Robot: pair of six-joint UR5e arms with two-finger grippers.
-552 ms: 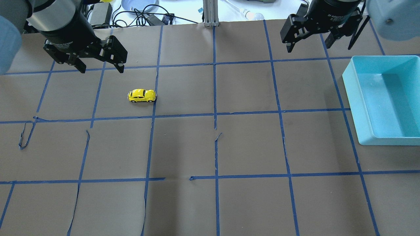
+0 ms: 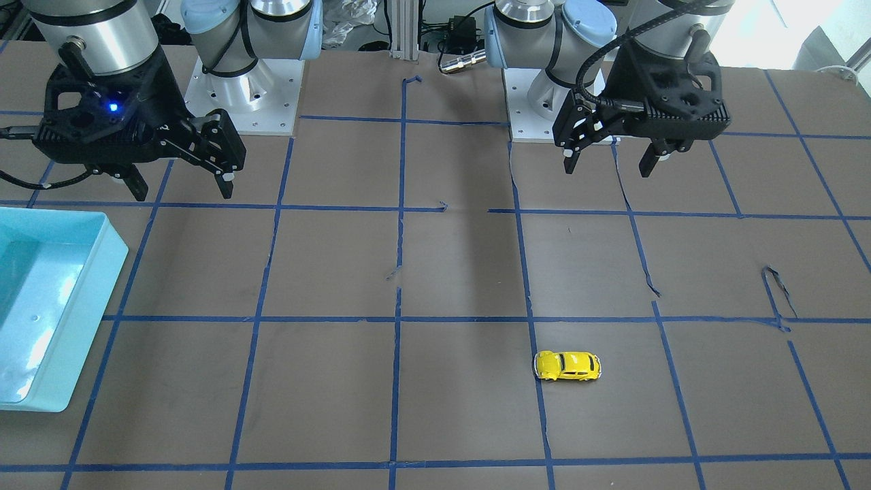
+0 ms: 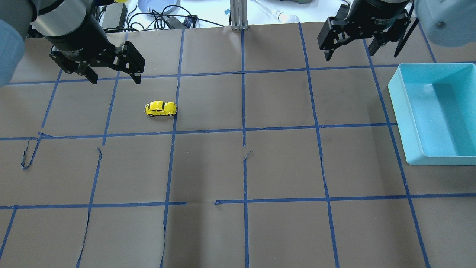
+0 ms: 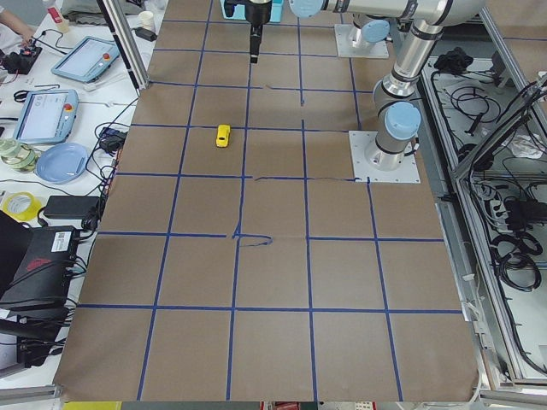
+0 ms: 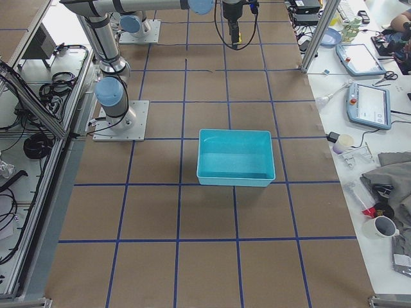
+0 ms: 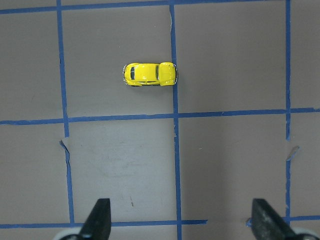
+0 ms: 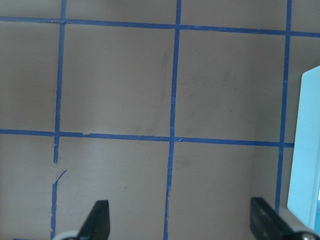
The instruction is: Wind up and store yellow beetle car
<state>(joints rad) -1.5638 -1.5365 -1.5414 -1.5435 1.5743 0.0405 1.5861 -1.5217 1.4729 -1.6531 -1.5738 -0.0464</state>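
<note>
The yellow beetle car (image 3: 161, 108) stands on its wheels on the brown table, left of centre; it also shows in the front view (image 2: 567, 365), the left side view (image 4: 223, 135) and the left wrist view (image 6: 149, 74). My left gripper (image 3: 115, 79) is open and empty, hovering above the table a little behind and to the left of the car; it also shows in the front view (image 2: 607, 168). My right gripper (image 3: 350, 52) is open and empty at the far right, high over the table; it also shows in the front view (image 2: 182, 192).
A light-blue open bin (image 3: 399, 111) sits empty on the table's right part, also in the front view (image 2: 95, 306) and the right side view (image 5: 234, 178). Blue tape lines grid the brown paper, torn and lifted in spots (image 3: 28, 158). Cables and clutter lie beyond the far edge.
Both grippers have shifted only very slightly and stay open. The car and the bin have not moved.
</note>
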